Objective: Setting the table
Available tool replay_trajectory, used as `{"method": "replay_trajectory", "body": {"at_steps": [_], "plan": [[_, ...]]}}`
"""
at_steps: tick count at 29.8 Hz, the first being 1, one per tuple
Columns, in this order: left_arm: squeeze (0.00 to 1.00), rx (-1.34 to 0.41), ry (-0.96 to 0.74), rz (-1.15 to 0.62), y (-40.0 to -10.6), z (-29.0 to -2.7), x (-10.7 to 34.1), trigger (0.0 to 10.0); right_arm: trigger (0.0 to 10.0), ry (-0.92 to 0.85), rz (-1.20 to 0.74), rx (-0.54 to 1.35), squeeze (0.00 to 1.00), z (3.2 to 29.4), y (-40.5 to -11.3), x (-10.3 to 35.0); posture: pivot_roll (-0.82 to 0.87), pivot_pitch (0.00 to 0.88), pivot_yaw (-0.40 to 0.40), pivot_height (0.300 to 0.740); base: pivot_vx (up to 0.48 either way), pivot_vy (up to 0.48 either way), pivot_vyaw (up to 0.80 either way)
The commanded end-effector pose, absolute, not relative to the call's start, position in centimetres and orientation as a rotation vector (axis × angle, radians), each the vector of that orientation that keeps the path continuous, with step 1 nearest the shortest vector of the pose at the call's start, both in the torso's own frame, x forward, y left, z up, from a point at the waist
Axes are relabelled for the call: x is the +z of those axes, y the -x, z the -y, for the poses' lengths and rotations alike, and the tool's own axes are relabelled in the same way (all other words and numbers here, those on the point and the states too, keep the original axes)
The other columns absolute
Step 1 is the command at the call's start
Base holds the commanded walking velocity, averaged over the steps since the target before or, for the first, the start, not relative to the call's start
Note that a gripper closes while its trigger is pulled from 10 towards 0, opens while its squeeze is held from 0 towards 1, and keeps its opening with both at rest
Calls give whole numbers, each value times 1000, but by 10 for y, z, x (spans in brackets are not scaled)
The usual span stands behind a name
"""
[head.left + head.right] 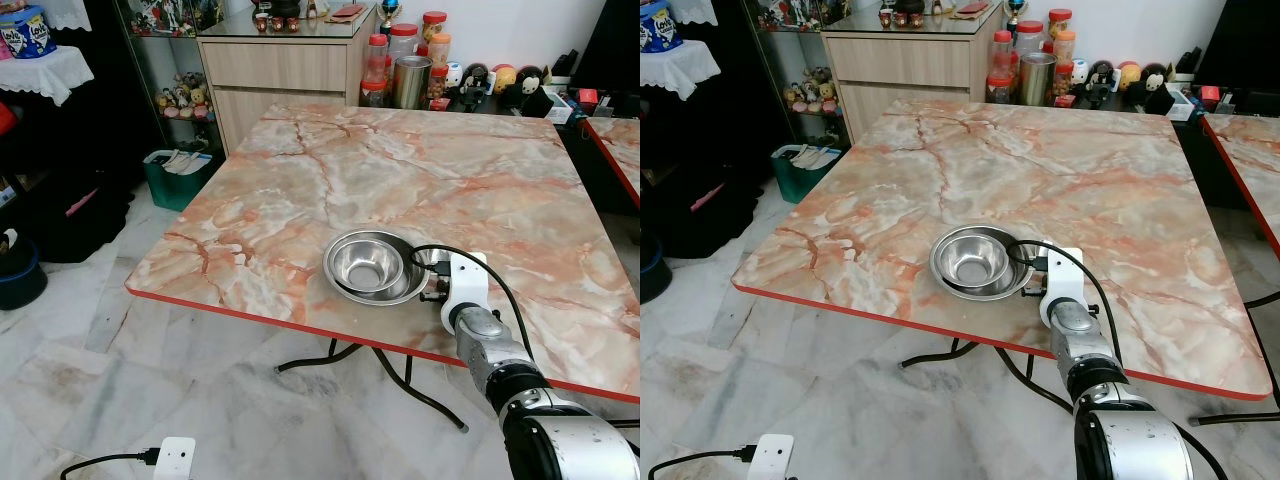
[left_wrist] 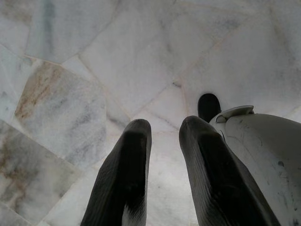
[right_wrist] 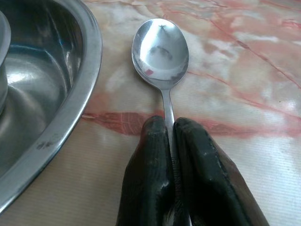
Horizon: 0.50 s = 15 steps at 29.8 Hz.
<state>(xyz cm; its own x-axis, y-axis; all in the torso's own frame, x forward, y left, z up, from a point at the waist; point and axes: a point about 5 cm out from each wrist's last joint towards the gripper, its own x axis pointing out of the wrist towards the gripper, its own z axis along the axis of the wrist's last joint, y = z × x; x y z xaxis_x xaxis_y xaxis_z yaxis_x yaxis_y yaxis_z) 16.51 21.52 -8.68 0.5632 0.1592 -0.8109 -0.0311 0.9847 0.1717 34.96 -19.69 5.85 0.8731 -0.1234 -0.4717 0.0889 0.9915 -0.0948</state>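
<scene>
On the smooth marble table (image 1: 300, 190), the right gripper (image 3: 170, 129) pinches a shiny round-ended spoon (image 3: 161, 47) just beside the round steel bowl (image 1: 372, 265); the left gripper (image 2: 164, 134) hangs spread.

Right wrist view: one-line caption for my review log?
Right gripper pinches a steel spoon by its handle, bowl up, beside the steel dish on the marble-patterned table.

Shiny spoon (image 3: 161, 49) lies bowl-up beside nested steel bowls (image 1: 372, 266).
</scene>
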Motion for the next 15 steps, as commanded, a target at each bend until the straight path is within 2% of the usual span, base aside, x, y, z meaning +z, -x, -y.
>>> {"method": "replay_trajectory", "body": {"at_steps": [1, 9, 10, 11, 12, 13, 14, 15], "plan": [[0, 113, -150, -971, -166, -216, -86, 10000, 10000, 77, -521, -103, 0, 196, -349, 56, 78, 0, 31, 740, 0, 0, 0], [0, 111, -151, -972, -166, -216, -86, 10000, 10000, 75, -524, -95, 0, 196, -348, 56, 79, 0, 32, 740, 0, 0, 0], [0, 111, -151, -972, -166, -216, -86, 10000, 10000, 74, -524, -97, 494, 196, -348, 56, 79, 0, 32, 740, 0, 0, 0], [0, 112, -151, -972, -166, -216, -86, 10000, 10000, 74, -524, -98, 824, 196, -348, 56, 80, 0, 31, 740, 0, 0, 0], [0, 112, -151, -972, -166, -217, -86, 10000, 10000, 74, -523, -99, 922, 196, -348, 56, 80, 0, 31, 740, 0, 0, 0], [0, 112, -151, -972, -166, -216, -86, 10000, 10000, 74, -523, -99, 922, 196, -348, 56, 79, 0, 32, 740, 0, 0, 0], [0, 112, -151, -972, -166, -216, -86, 10000, 10000, 74, -523, -100, 1000, 196, -348, 55, 79, 0, 32, 740, 0, 0, 0], [0, 112, -152, -972, -166, -216, -86, 10000, 10000, 74, -523, -101, 1000, 196, -348, 56, 81, 0, 32, 740, 0, 0, 0]]}}
